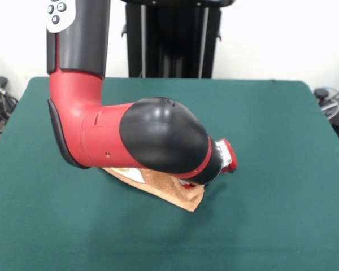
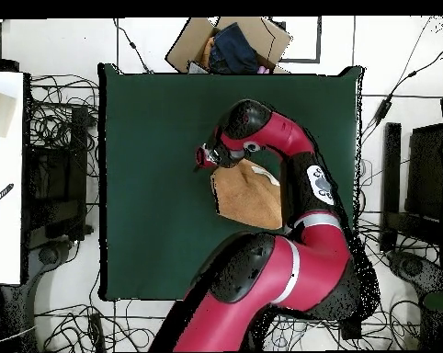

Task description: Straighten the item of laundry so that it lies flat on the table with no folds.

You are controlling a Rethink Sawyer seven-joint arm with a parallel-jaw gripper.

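Observation:
The item of laundry (image 1: 172,191) is an orange-tan towel lying near the middle of the green table (image 1: 271,130), and the arm's elbow hides most of it in the front view. From overhead the towel (image 2: 248,196) shows as a rough quadrilateral on the table (image 2: 152,138), with a white label at its edge beside the arm. The gripper (image 2: 205,157) sits low at the towel's upper left corner. In the front view only its red wrist end (image 1: 227,158) shows, just above the towel's right corner. The wrist hides what the gripper holds, if anything.
The bent red and black arm (image 1: 158,138) hangs low over the table's centre. Beyond the table's top edge in the overhead view stands a cardboard box (image 2: 227,44) holding dark cloth. Cables lie on the floor around the table, and a white surface (image 2: 5,175) stands to the left.

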